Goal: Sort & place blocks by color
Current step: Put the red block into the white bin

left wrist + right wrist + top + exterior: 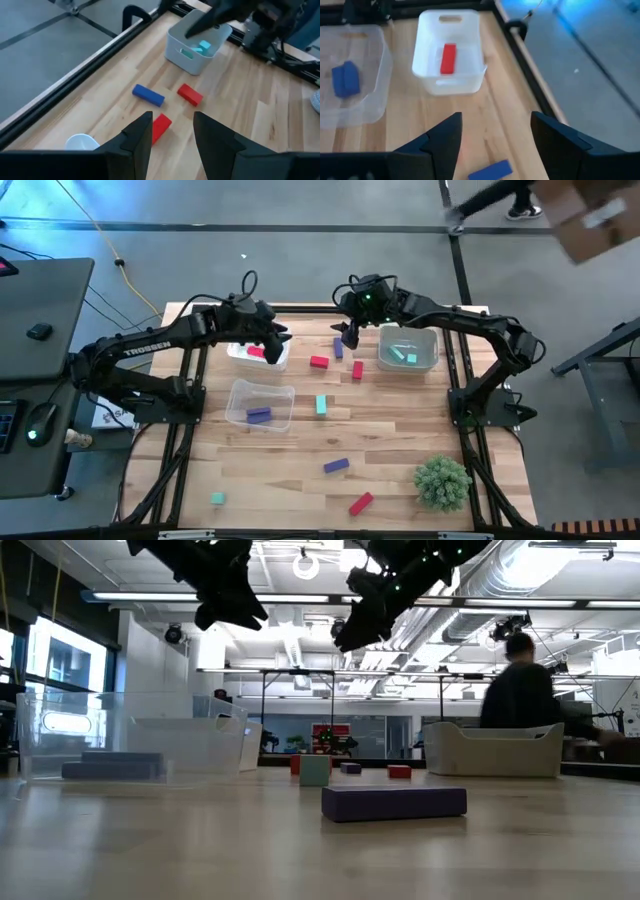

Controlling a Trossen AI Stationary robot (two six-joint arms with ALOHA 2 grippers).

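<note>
Red, purple and teal blocks lie flat on the wooden table [400,440]. My left gripper [278,335] hangs open above the far left, over the edge of a white bin [262,355] that holds a red block [449,57]. A red block [161,126] lies on the table below its fingers. My right gripper [348,335] hangs open high over the far middle, with a purple block [490,170] on the table beneath it. A clear bin [262,402] holds two purple blocks [259,415]. A pale bin [407,348] holds teal blocks [200,47].
Loose on the table are two red blocks [319,362] [358,369], a teal block [321,405], a purple block [336,466], a teal block [217,498] and a red block [361,503]. A bushy green plant ball [442,482] stands near right. A person [520,690] is behind the table.
</note>
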